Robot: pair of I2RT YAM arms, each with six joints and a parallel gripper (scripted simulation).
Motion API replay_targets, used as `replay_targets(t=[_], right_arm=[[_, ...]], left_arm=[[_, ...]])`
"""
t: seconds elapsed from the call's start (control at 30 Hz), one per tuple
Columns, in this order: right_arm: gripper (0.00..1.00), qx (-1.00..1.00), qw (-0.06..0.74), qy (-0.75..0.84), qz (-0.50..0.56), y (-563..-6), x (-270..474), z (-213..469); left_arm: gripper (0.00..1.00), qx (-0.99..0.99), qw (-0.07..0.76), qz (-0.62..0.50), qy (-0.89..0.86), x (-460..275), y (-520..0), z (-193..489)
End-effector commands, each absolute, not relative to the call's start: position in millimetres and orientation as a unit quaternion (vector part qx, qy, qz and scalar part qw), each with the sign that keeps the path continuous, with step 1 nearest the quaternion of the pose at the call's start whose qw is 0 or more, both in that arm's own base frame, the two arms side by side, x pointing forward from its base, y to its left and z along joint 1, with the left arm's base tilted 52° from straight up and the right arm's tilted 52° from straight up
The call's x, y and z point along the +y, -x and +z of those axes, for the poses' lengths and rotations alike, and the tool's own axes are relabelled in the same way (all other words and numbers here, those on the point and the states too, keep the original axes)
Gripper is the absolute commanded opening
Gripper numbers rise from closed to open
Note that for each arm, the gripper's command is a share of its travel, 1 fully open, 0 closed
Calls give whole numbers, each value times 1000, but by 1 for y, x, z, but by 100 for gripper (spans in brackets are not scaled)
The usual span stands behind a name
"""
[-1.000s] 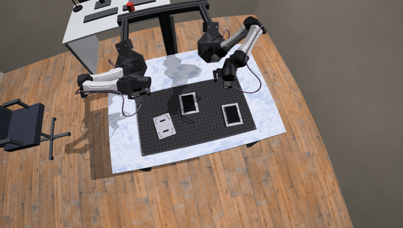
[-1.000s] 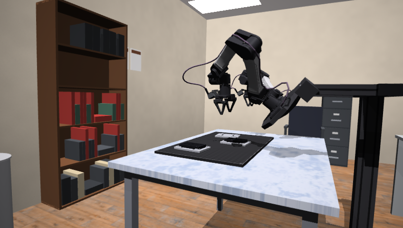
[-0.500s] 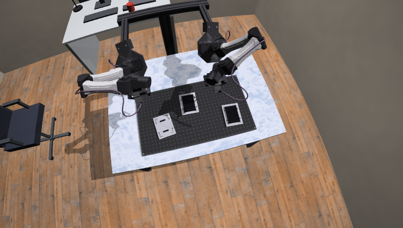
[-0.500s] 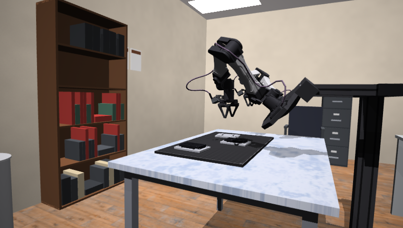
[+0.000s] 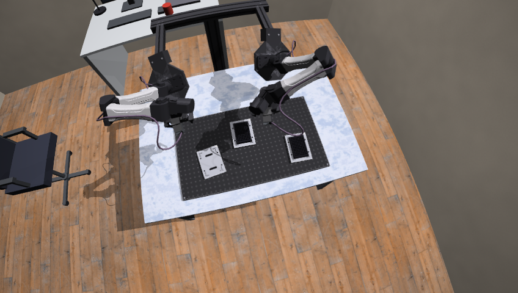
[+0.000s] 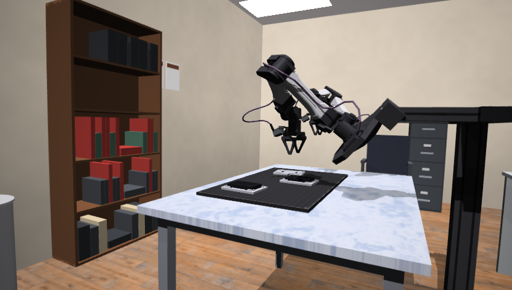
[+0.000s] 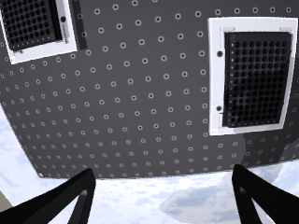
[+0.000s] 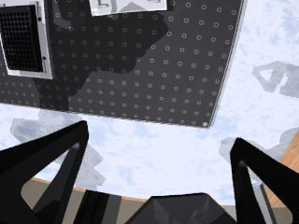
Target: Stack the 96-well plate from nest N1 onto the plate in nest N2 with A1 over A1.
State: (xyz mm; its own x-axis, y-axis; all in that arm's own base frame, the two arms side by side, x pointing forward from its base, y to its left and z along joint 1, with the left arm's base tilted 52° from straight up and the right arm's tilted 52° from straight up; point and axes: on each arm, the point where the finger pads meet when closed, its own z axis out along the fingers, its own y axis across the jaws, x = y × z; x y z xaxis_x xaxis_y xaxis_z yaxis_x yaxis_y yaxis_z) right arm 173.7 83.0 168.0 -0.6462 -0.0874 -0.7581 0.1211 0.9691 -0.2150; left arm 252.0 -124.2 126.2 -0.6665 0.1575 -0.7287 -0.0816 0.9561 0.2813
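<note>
Top view: the top plate-to-be (image 5: 242, 132) (image 6: 299, 177) (image 7: 259, 79) (image 8: 21, 39) sits in nest N1 (image 5: 233, 139) (image 6: 296, 183) (image 7: 215, 84) (image 8: 45, 47), so it likely can't slide. The lower plate (image 5: 299, 146) (image 6: 244, 185) (image 7: 28, 23) sits in N2 (image 5: 289, 150) (image 6: 238, 190) (image 7: 67, 28), ready to go underneath. The left end effector (image 5: 267, 115) (image 6: 293, 152) (image 7: 162, 175) and right end effector (image 5: 178, 123) (image 6: 316, 133) (image 8: 161, 137) are wide open, holding nothing, perhaps so one can fit around the plate.

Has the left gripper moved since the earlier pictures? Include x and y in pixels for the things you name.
Yes. In the top view, the left gripper (image 5: 264, 114) (image 6: 293, 153) (image 7: 162, 175) has moved closer to the middle black plate (image 5: 242, 132) (image 6: 299, 177) (image 7: 259, 79) (image 8: 21, 39), towards the picture's left.
</note>
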Motion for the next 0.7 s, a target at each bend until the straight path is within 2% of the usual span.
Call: replay_targets(t=[0.0, 0.67], right_arm=[[100, 898, 421, -9, -127, -173, 82, 169], [100, 898, 421, -9, -127, -173, 82, 169]], left_arm=[[100, 896, 426, 130, -10, -147, -263, 126], [100, 896, 424, 131, -10, -221, -299, 87]])
